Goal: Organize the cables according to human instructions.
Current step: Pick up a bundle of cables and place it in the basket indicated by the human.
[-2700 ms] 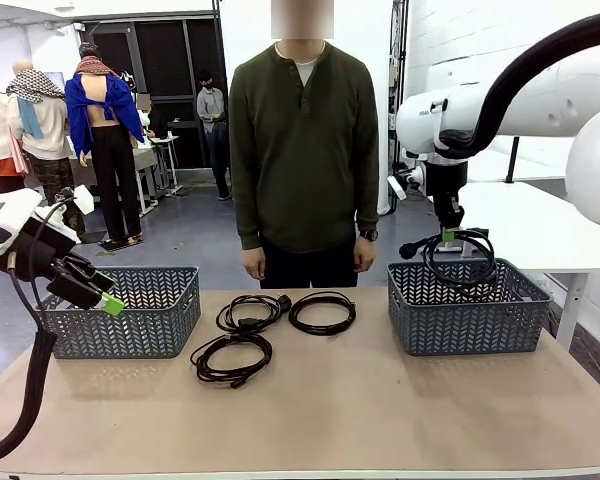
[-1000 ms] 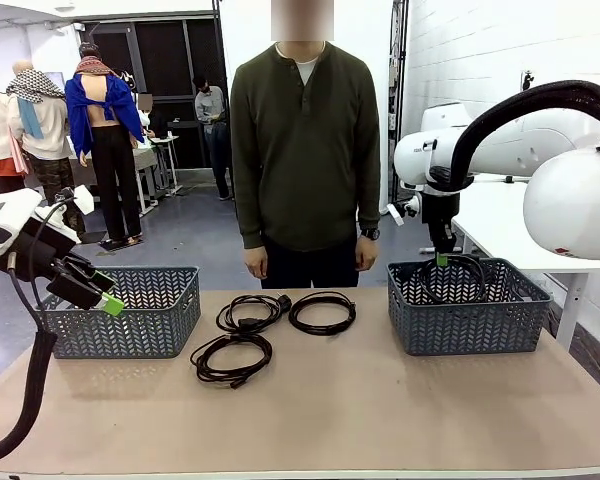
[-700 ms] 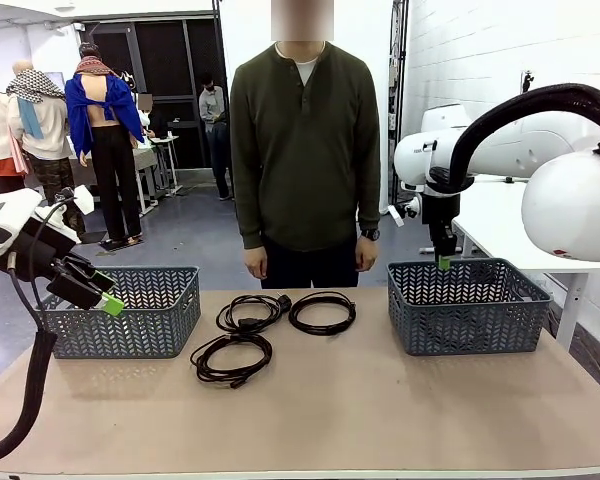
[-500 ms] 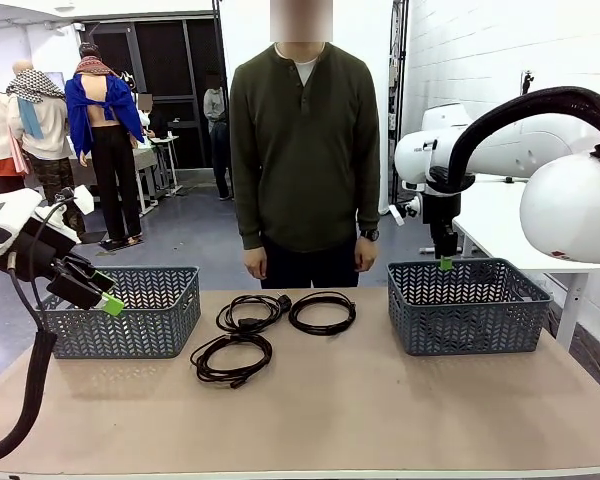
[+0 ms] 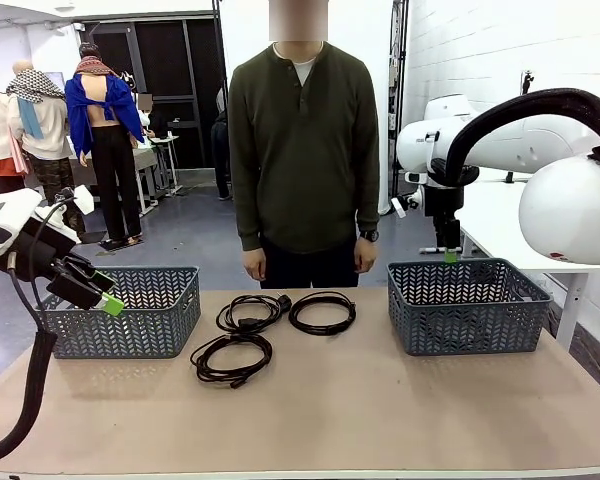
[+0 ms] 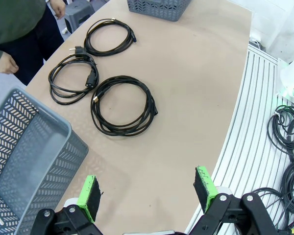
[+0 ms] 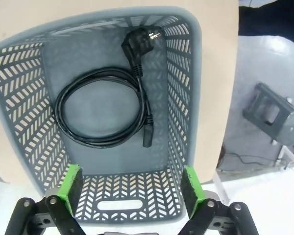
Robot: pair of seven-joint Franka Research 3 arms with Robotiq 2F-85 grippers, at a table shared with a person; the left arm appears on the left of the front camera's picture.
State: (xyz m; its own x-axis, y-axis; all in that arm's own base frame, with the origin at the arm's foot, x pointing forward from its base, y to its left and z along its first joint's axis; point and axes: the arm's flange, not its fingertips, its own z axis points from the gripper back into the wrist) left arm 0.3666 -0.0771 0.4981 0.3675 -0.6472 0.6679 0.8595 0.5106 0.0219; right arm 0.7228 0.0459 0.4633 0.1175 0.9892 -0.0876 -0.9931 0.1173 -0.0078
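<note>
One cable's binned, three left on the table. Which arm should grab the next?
Left, probably. The left gripper hangs open beside the left basket, nearest the three coils lying left of centre. The right gripper, also open, is over the right basket, farther off.

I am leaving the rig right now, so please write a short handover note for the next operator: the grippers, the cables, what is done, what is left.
Left gripper: open, empty, beside the left basket.
Right gripper: open, empty, above the right basket.
Cables: one cable lies coiled in the right basket; three cables lie on the table between the baskets.
Done: one of four sorted.
Left: three, each into the basket the person indicates.
</note>
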